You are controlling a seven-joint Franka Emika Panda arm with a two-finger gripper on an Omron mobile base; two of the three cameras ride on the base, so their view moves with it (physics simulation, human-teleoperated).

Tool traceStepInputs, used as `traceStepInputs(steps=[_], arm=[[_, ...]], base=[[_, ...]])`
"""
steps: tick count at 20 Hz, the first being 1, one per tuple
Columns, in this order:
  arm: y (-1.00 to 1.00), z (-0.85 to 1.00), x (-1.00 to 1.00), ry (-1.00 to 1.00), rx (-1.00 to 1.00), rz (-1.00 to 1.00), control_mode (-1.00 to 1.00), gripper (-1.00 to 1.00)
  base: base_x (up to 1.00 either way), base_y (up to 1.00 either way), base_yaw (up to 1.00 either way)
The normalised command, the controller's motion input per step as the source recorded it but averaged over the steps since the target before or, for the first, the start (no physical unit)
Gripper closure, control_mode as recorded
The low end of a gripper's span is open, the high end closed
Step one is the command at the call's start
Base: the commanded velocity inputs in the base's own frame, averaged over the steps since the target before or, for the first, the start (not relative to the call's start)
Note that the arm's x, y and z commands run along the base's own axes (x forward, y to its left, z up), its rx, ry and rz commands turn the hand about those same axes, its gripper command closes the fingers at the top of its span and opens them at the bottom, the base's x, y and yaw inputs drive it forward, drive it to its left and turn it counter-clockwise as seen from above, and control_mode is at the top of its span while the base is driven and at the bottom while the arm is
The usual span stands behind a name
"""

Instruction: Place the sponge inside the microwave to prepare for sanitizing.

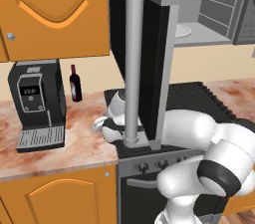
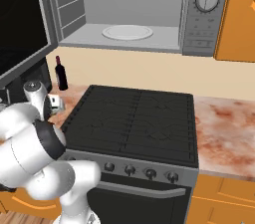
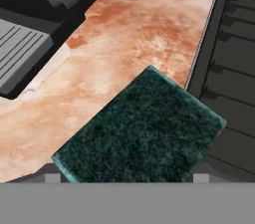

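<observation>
The sponge (image 3: pixel 144 128) is held above the marbled counter, dark green top up, close beside the stove's left edge. My gripper (image 3: pixel 126 178) is closed on it, with one fingertip at each side of the sponge's near end. In the left base view the hand (image 1: pixel 113 118) is raised above the counter behind the microwave's door handle (image 1: pixel 133 63). The microwave (image 2: pixel 129 14) hangs above the stove with its black glass door (image 1: pixel 149 68) swung wide open. Its light grey inside and white turntable (image 2: pixel 127 32) are bare.
A black coffee machine (image 1: pixel 36 103) stands on the counter to the left, a dark wine bottle (image 1: pixel 75 83) against the wall behind. The black stove (image 2: pixel 134 118) lies to the right of the sponge. The open door juts out over the counter above my hand.
</observation>
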Motion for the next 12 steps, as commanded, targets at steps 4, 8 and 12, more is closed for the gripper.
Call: traceStepInputs(steps=[4, 8, 12], arm=[[-0.42, 0.41, -0.22, 0.08, 0.03, -0.04, -1.00, 1.00], [-0.59, 0.33, -0.21, 0.05, 0.02, -0.01, -1.00, 1.00], [-0.58, 0.45, -0.29, 0.04, 0.03, 0.00, -1.00, 1.00]], base=[[0.00, 0.00, 0.00], [0.00, 0.00, 0.00], [0.00, 0.00, 0.00]])
